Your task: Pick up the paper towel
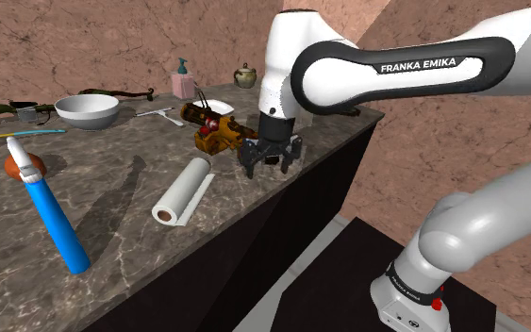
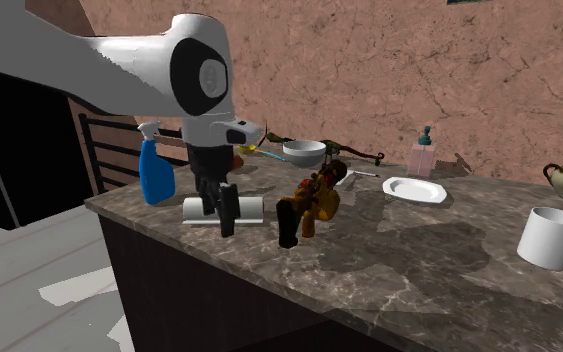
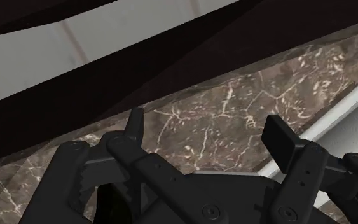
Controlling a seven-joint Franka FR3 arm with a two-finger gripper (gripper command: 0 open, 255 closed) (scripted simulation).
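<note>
Shoulder view: camera high beside the stand [image 1: 343,273], angled down across the surface [image 1: 112,198] toward the back wall [image 1: 84,38]; mid range.
Second exterior view: low, close to the surface's front edge, facing along it to the same wall.
Both share the spray bottle [image 1: 56,222], bowl [image 1: 86,110] and arm [image 1: 386,66].
Wrist view: just above the surface edge, looking past the claw [image 3: 206,127].

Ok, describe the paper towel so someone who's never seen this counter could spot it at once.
Start at the dark marble counter and look near its front edge, between the blue spray bottle and the black end effector. The paper towel lies on its side: a white roll with a brownish core, unlike the coloured bottle and orange toy beside it.
</note>
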